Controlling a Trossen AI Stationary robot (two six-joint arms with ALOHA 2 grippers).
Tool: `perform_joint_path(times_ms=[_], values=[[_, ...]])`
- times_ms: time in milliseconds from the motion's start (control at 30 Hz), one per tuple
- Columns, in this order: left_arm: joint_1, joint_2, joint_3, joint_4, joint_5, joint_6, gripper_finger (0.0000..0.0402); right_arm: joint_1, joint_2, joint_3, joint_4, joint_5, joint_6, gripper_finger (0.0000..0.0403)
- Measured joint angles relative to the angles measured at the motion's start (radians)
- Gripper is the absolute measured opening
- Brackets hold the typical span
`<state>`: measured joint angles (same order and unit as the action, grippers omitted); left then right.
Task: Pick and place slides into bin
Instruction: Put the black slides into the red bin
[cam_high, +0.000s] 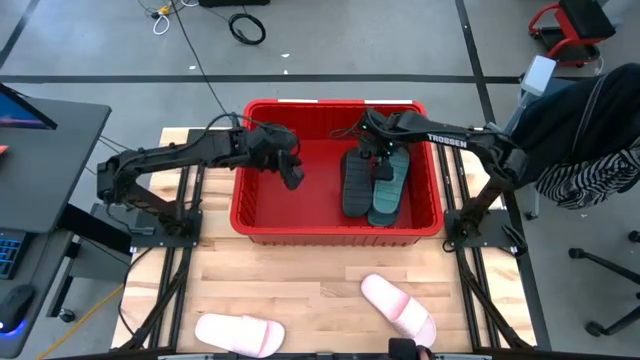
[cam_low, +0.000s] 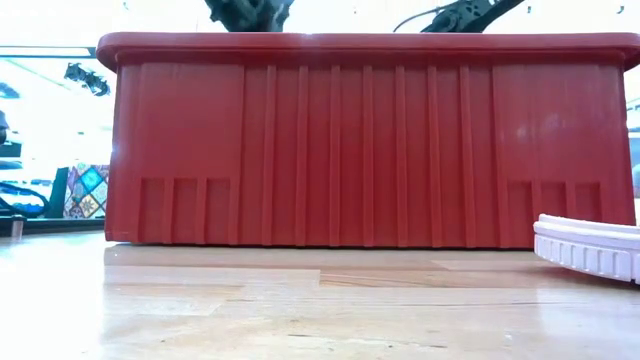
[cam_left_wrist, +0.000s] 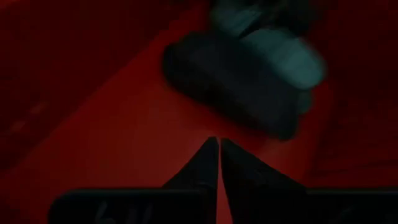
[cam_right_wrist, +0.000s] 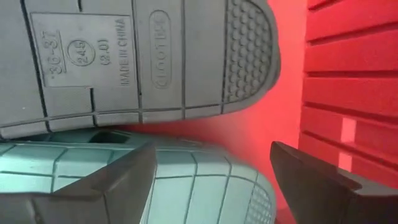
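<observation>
Inside the red bin (cam_high: 260, 215), the left end effector (cam_high: 292, 176) is clenched empty. The right end effector (cam_high: 383, 160) is released over the teal slide (cam_high: 390, 192) beside the black slide (cam_high: 356, 185).

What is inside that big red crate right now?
The red bin holds a black slide and a teal slide, side by side, soles up. Both grippers, left and right, reach inside. Anything beneath the slides is hidden.

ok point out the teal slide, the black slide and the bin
teal slide (cam_high: 389, 190), high view, middle of its sole
black slide (cam_high: 356, 184), high view, middle of its sole
bin (cam_high: 335, 233), high view, near rim
</observation>
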<state>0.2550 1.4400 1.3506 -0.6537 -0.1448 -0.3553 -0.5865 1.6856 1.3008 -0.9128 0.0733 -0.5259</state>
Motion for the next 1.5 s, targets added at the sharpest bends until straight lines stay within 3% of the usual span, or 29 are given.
perform_joint_path(times_ms=[300,600,800,1100,1300,1500], values=[[0.115,0.098,0.0,-0.002,0.001,0.082,0.0007,0.0,0.054,0.0,-0.001,-0.031,-0.019,0.0322],[0.146,0.208,0.0,-0.018,0.029,0.205,0.0017,0.0,0.112,0.001,0.005,-0.056,0.009,0.0323],[0.148,0.213,0.0,-0.046,0.072,0.245,0.0005,-0.001,0.136,0.0,0.025,-0.109,0.077,0.0323],[0.148,0.212,0.0,-0.115,0.072,0.276,0.0022,0.0,0.138,-0.001,0.122,-0.144,0.164,0.0322],[0.153,0.196,0.0,-0.123,0.089,0.29,0.0006,0.001,0.138,-0.001,0.194,-0.21,0.229,0.0322],[0.175,0.189,0.001,-0.123,0.097,0.3,0.0015,0.0,0.138,-0.001,0.139,-0.17,0.17,0.0322]])
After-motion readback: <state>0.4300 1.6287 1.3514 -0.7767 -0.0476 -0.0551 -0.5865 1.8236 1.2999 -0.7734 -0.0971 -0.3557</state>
